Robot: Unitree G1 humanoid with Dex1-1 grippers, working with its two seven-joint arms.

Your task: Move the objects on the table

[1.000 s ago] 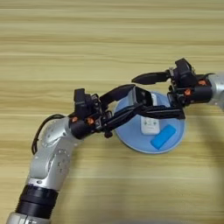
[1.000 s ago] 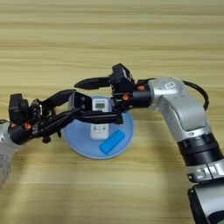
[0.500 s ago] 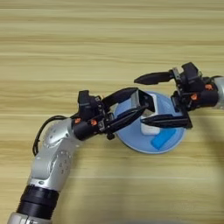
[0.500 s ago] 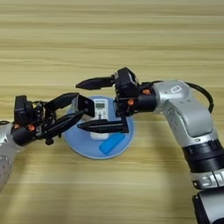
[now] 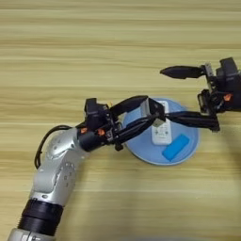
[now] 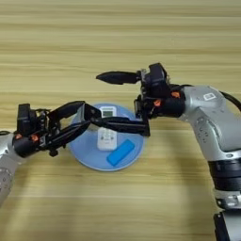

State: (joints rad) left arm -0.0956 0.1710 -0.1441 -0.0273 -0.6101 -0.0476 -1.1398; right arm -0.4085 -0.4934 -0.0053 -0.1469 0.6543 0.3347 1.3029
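While both arms reach in over the pale-blue plate (image 5: 141, 155), the left end effector (image 5: 149, 113) grips a small silver-grey tape measure with a black face (image 5: 154, 108) between its two black fingers, the tape measure held above the plate's left part. Just right of and below that tape measure, a slim white remote with grey buttons (image 6: 107, 133) lies on the plate, its small display at the far end. Right of the remote, nearer the plate's near rim, a blue rectangular block (image 6: 120, 152) lies at a slant, close to the remote; contact cannot be judged.

From the right side, the right end effector (image 6: 110, 101) has its fingers spread wide apart: one finger points left over the bare wooden worktop (image 5: 70, 52) beyond the plate's far rim, and the other (image 6: 121, 125) stretches low across the plate, its tip close to the held tape measure and crossing over the remote's far part. Nothing sits between these two fingers. Whether the lower finger touches the tape measure or the remote cannot be told.

The tape measure shows in both views.
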